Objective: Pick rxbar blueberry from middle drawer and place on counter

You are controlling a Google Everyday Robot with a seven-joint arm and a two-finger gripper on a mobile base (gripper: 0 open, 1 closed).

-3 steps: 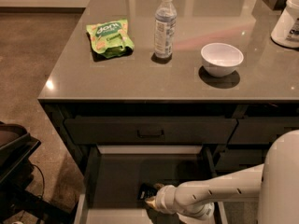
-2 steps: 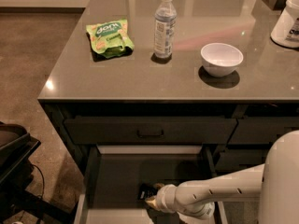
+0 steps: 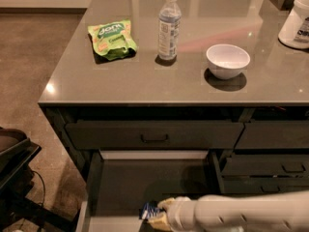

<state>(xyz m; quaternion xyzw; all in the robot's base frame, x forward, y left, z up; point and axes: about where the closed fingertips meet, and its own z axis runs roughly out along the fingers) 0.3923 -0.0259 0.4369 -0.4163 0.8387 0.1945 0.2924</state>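
Note:
The middle drawer (image 3: 145, 154) is pulled open below the counter (image 3: 159, 81); its dark grey floor shows. My white arm reaches in from the lower right. My gripper (image 3: 157, 212) is at the drawer's front, its yellowish fingers (image 3: 165, 204) closed on either side of the rxbar blueberry (image 3: 148, 210), a small blue wrapper with white lettering. The bar sits at the fingertips well above the drawer floor. The lower part of the gripper is cut off by the frame's edge.
On the counter stand a green snack bag (image 3: 112, 38), a water bottle (image 3: 169, 25), a white bowl (image 3: 227, 60) and a white tub (image 3: 296, 21) at the far right. A closed drawer with a black handle (image 3: 154, 138) is above. Dark equipment (image 3: 14, 163) stands at left.
The arm and gripper have risen at the drawer's front. The bar's blue and white wrapper shows more plainly at the fingertips now.

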